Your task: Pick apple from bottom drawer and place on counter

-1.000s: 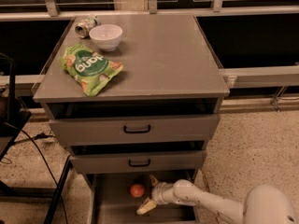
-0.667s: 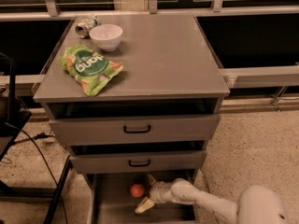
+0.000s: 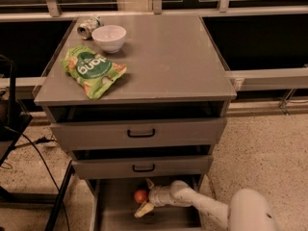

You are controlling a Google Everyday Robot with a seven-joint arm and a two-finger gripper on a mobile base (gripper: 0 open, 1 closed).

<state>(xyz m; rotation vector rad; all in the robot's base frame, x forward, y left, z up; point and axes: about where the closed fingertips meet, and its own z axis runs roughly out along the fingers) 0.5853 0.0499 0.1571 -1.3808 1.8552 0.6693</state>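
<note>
Fingers (image 3: 143, 210) are spread wide, one on the far side of the apple (image 3: 140, 196) and one on the near side. They are not squeezing it yet. The apple sits on the floor of the bottom drawer (image 3: 113, 211).

A moment ago the fingers were a bit to the right of the apple. Now they have slid in, so the apple sits in the gap between them. The apple itself has not moved. I think the reach is almost done and closing on the apple comes next.

Just above the apple hangs the edge of the next drawer front (image 3: 142, 167). The apple will likely need to come out toward the front before it goes up, or it may bump there.

High above the apple is the bench (image 3: 178, 66). Up and left of the apple sit a white bowl (image 3: 109, 36), a can (image 3: 88, 27) and a green bag (image 3: 93, 70). Up and right of the apple the bench top is bare, so that looks like a good spot to land.
</note>
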